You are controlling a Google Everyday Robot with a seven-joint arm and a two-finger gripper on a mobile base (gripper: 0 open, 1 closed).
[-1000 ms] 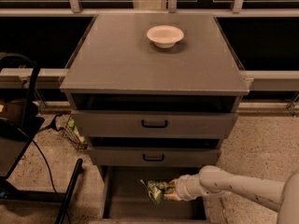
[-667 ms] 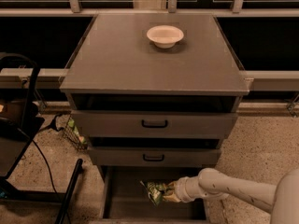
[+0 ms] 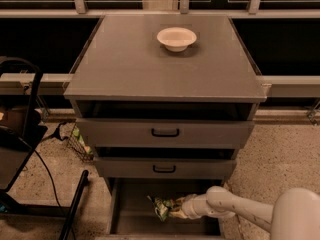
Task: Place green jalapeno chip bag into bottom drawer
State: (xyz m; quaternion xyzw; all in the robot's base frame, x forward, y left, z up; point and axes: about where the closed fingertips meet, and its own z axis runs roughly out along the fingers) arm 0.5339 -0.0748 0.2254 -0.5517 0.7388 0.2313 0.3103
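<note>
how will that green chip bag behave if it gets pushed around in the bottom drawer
The green jalapeno chip bag, at the tip of the hand within the open bottom drawer, looks wrinkled, so it is probably floppy and crushable. Its glossy foil may be slippery. Being small, it is likely light.

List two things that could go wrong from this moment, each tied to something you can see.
1. The pincer is at the bag, low inside the bottom drawer; pushing down could crush the bag against the drawer floor.
2. The middle drawer appears to sit above the arm; lifting straight up might knock it.
</note>
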